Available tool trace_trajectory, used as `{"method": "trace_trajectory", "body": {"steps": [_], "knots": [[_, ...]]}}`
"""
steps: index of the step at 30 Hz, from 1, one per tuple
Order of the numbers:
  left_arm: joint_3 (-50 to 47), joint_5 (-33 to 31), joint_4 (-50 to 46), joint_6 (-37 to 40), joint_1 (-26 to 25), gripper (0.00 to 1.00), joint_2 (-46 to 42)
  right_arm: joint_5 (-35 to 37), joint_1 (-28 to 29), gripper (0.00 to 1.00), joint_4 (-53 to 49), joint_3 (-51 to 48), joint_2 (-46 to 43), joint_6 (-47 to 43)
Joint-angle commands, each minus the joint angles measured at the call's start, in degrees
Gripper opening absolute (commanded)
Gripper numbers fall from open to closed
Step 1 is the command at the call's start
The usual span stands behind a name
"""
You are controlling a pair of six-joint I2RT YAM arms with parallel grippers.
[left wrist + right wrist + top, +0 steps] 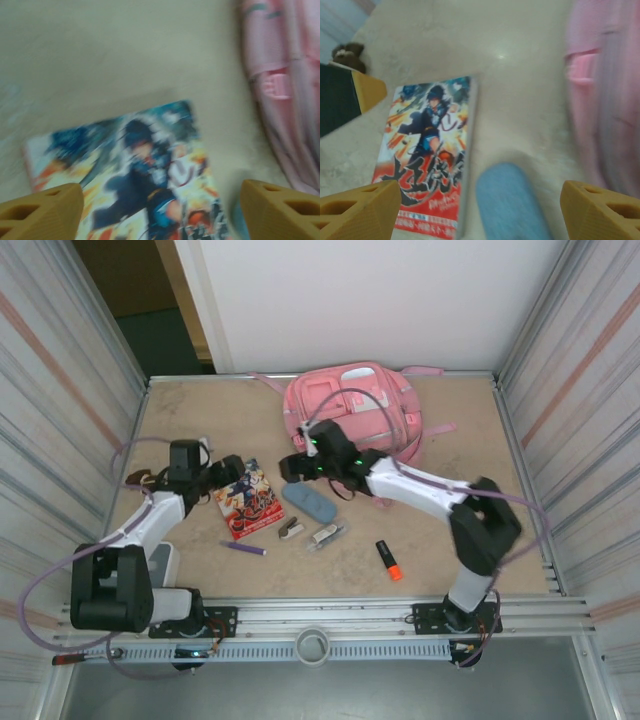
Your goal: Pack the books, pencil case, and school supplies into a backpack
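Left gripper (161, 210) and right gripper (480, 210) gape empty by the book (135, 165); top view adds a highlighter (389, 560) toward the worktop's (200, 420) near edge.

The left arm (150, 520) and right arm (420, 490) have white link shells and bulky black joint housings. Thin purple cables (543, 525) loop off them. Black bases (190, 620) sit on the rail (320, 615). The fingers (40, 210) are tan wedges with triangular cut-outs. A green light (316, 447) glows on the right arm's end farthest from the rail.
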Motion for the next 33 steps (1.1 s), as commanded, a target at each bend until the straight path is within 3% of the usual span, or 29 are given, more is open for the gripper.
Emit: {"method": "trace_trajectory", "body": {"steps": [1, 5, 12, 25, 28, 33], "knots": [[-3.3, -6.3, 1.3, -2.5, 0.9, 0.85, -3.4, -6.2, 1.5, 0.81, -7.2, 9.1, 9.6, -0.8], [-4.8, -5.9, -0.4, -3.7, 2.8, 0.86, -1.7, -7.6, 2.8, 0.79, -8.2, 18.0, 19.1, 0.1], [-8.6, 1.7, 3.1, -6.4, 3.9, 0.80, 2.5, -9.1, 2.8, 0.71, -9.8, 29.4, 30.7, 1.8], [-12.2, 8.0, 10.5, -7.8, 3.9, 0.52, 7.2, -11.1, 2.7, 0.60, -13.7, 38.6, 38.4, 2.7], [-12.3, 9.2, 12.1, -8.1, 3.9, 0.46, 8.6, -12.8, 2.7, 0.51, -12.7, 38.8, 38.2, 3.5], [-11.8, 9.7, 12.5, -8.3, 3.9, 0.44, 9.4, -15.3, 2.5, 0.22, -10.5, 39.0, 37.1, 4.9]]}}
